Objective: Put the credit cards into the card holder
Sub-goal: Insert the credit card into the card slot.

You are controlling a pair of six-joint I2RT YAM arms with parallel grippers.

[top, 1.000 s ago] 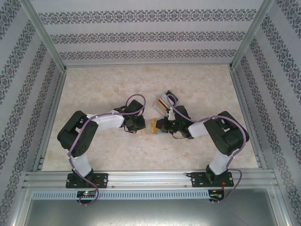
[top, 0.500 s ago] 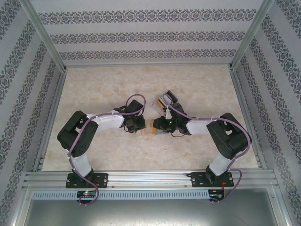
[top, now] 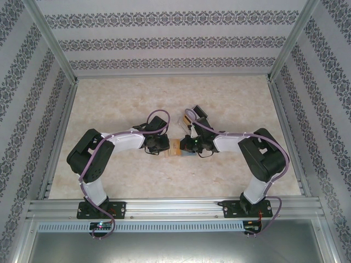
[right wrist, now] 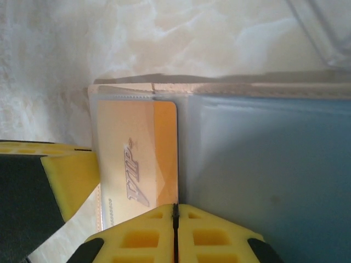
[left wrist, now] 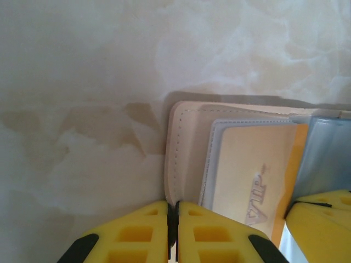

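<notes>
Two grippers are positioned at the card holder (left wrist: 185, 159), which lies open on the marbled table (top: 230, 98), near its middle and between the two arms. The left gripper (left wrist: 171, 233) is closed, and the stitched tan edge of the card holder is pinched between its yellow fingers (left wrist: 131, 238). The right gripper (right wrist: 174, 233) is likewise closed, with its jaws pressed together at the long edge of an orange-yellow credit card (right wrist: 137, 159). Whether the card itself is pinched cannot be told. The card, marked "VIP", is lodged in a clear sleeve (left wrist: 219, 148) on the tan cover; most of it is covered, and a strip along one long edge is left bare. A grey-blue inner pocket (right wrist: 269, 181) is located just beside the card. A clear plastic box (top: 193, 116) is found near the right gripper, on its far side.
</notes>
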